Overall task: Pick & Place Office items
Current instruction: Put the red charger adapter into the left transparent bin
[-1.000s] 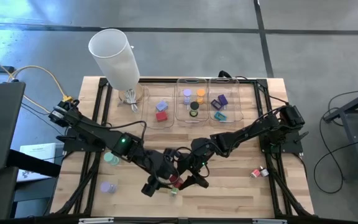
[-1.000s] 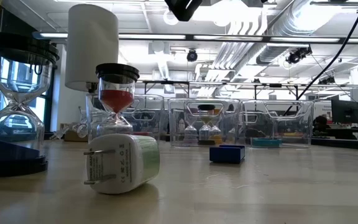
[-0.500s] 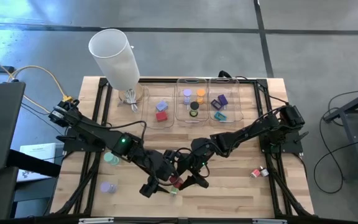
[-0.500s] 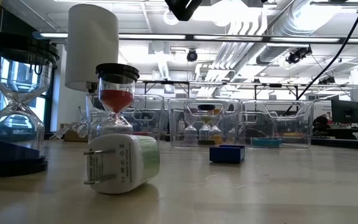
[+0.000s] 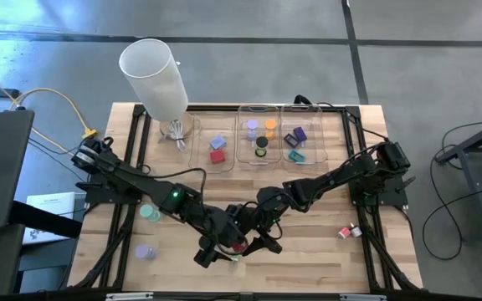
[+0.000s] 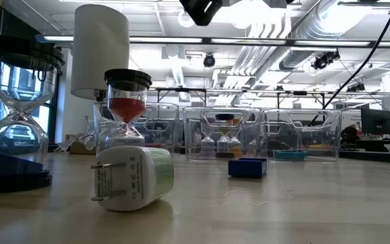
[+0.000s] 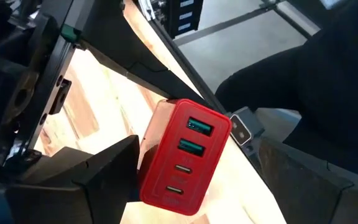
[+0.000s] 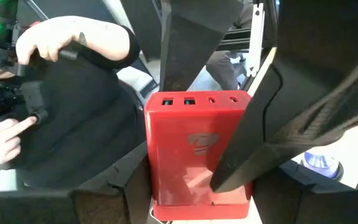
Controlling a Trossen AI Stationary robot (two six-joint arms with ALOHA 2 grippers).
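A red charger block (image 5: 237, 244) with a row of ports on one end hangs above the table's near middle, between my two grippers. My right gripper (image 5: 256, 242) is shut on it, coming from the right. My left gripper (image 5: 213, 247) comes from the left and stands open. Its fingers (image 7: 104, 171) lie on either side of the charger's ported end (image 7: 188, 152). Other office items rest on the wood: a teal cap (image 5: 149, 213), a lavender cap (image 5: 145, 251) and a white plug block (image 6: 131, 177) lying on its side. My right gripper pinches the red charger's two sides (image 8: 157, 162) between its fingers (image 8: 253, 143), at the end away from the ports. It comes nearly level from the table's right. The charger is lifted clear, ports facing my left gripper. My left gripper has one finger close against the charger's side (image 7: 143, 174); I cannot tell if it touches.
Three clear trays (image 5: 260, 159) with small pieces stand at the far side, beside a tall white cylinder (image 5: 153, 71). Small red and white pieces (image 5: 348, 232) lie near the right. A blue block (image 6: 247, 167) and hourglasses (image 6: 127, 108) stand on the table. A person's hands (image 8: 42, 43) show beyond.
My left arm has shifted a little toward the table's right and near edge, closer around the red charger. My right gripper and the charger have kept still.
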